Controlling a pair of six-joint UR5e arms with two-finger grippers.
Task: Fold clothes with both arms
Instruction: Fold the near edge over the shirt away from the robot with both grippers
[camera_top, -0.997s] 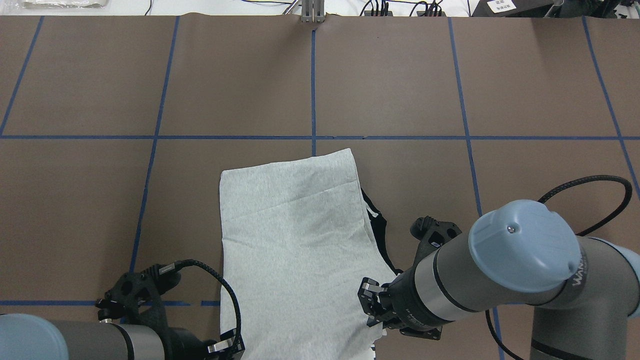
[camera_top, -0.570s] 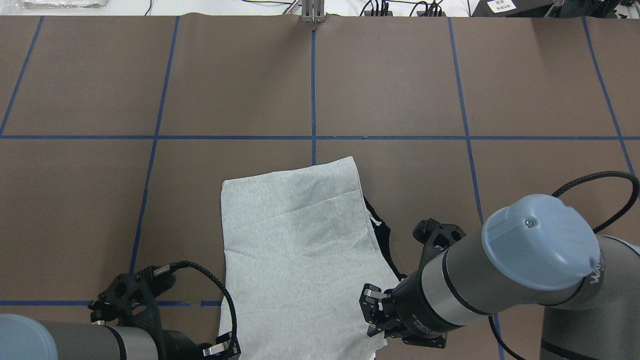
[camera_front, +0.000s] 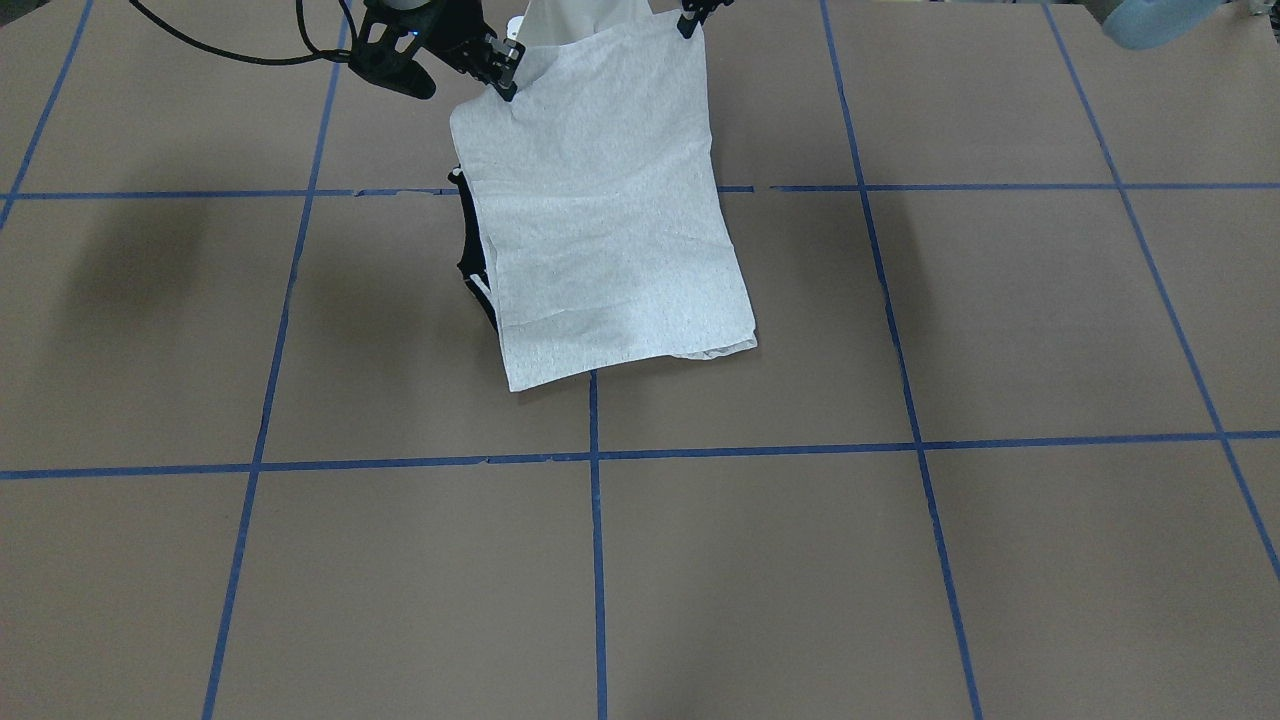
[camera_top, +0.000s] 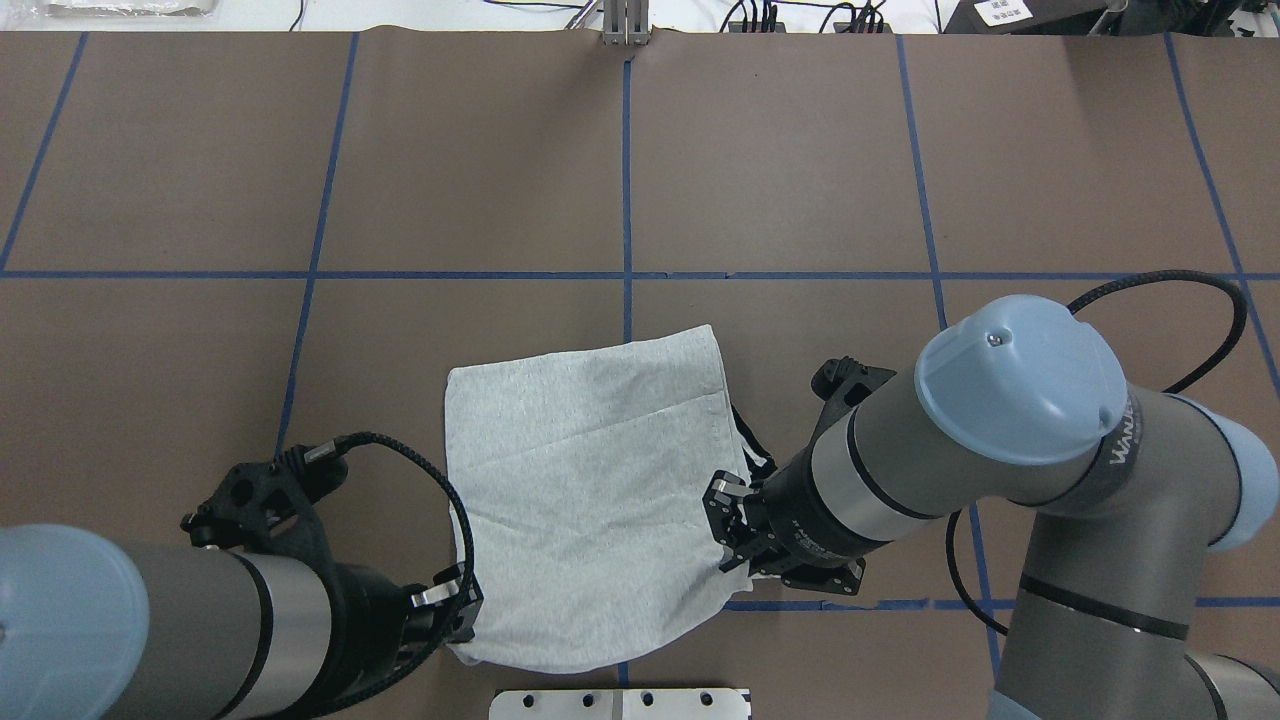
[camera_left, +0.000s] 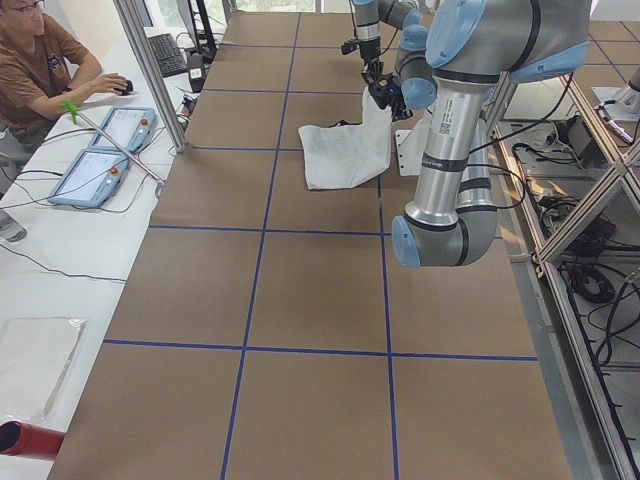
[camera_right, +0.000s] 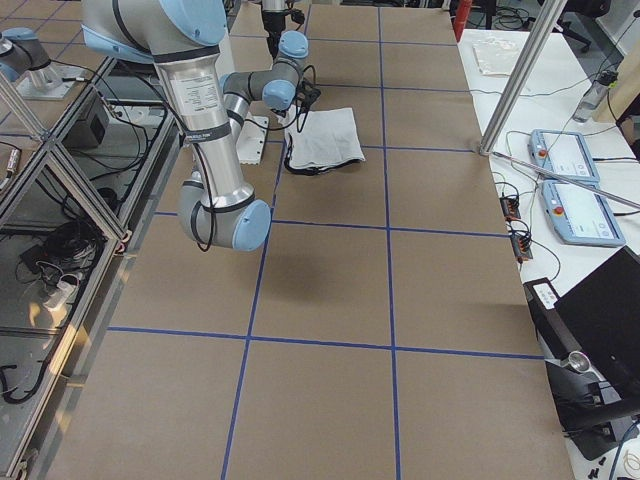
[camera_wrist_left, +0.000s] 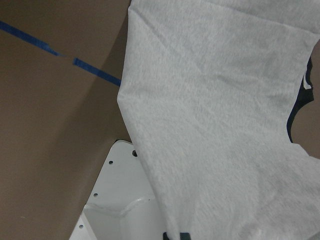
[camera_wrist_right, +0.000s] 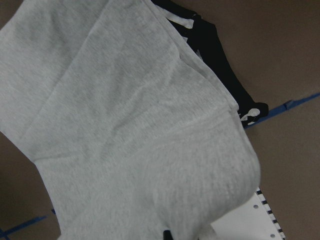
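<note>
**Grey shirt's near edge held up and heading over the rest**

Grey cloth is hanging from both sets of jaws, each clamped on a corner of the shirt's (camera_top: 590, 480) near edge: the left arm (camera_top: 200, 630) is pinching the corner on its own side and the right arm (camera_top: 900, 470) the other. The rest of the shirt is lying plain side up on the table (camera_top: 800, 150), close in front of the robot. A strip of black trim (camera_top: 748, 445) is peeking out along the shirt's right-hand edge.

A second ago the jaws were sitting closer to the robot, and the cloth was running off the bottom of the overhead view. Now both arms are carrying the held edge away from the robot. The cloth is rounding into a soft roll between them, and the white base plate (camera_top: 620, 703) is showing where fabric was covering it. The far edge is lying slightly nearer the robot than it was.

This is looking like the start of a fold, with the near half being brought over the far half. The crease is not yet laid. The two corners are travelling roughly level, which should be helping the fold land square, though the right arm is leading a little.
</note>
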